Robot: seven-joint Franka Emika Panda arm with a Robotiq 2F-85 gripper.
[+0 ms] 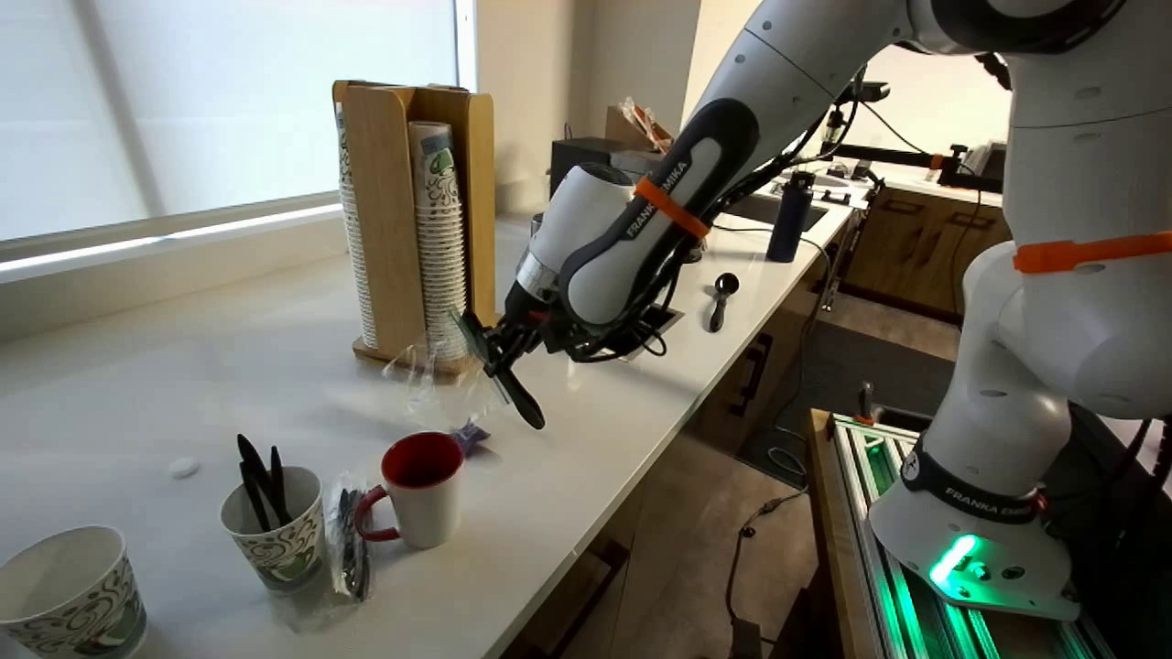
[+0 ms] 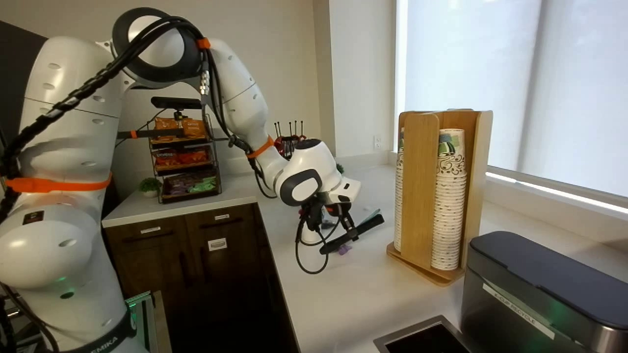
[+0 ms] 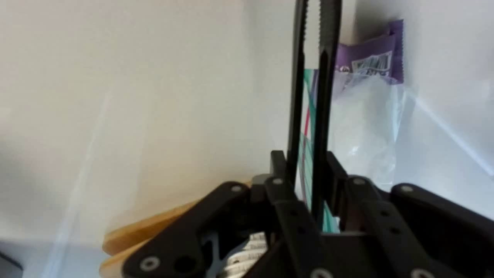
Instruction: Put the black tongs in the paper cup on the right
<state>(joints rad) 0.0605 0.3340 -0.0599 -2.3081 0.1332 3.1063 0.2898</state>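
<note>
Gripper [image 3: 304,165] is pinching black tongs [image 3: 323,108]; counter [image 1: 549,485] is lying below jaws, cup rack [image 1: 390,220] standing near, window [image 1: 256,101] glowing beyond.

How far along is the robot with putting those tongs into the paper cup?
Done: the black tongs are lifted. In hand: the claw grips them over the counter. Left: the right-hand paper cup stands apart from them, so carrying, lowering and releasing seemingly remain.
</note>
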